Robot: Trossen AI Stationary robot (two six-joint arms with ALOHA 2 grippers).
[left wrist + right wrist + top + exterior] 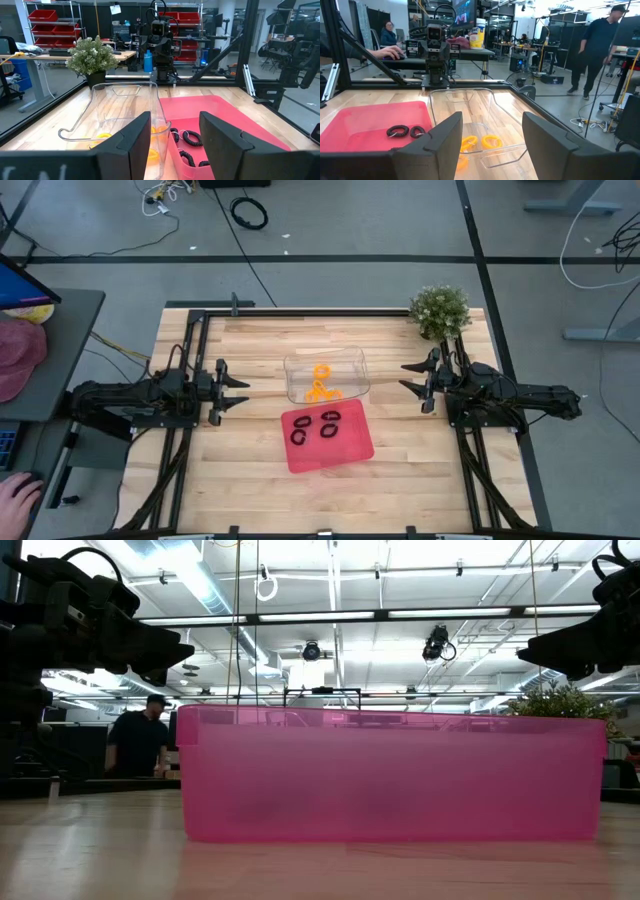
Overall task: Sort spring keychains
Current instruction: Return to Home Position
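Observation:
A red tray sits mid-table toward the near edge, with black spring keychains lying on its floor. Right behind it stands a clear container that holds a cluster of orange spring keychains. My left gripper hovers open to the left of both, pointing level toward them. From the right side, my right gripper faces them, also open. The wrist views show black coils in the tray and orange ones in the container.
A potted plant stands at the table's far right corner, behind my right arm. The tray's wall fills the low view. A person moves in the room beyond, and a hand rests by a desk at the left.

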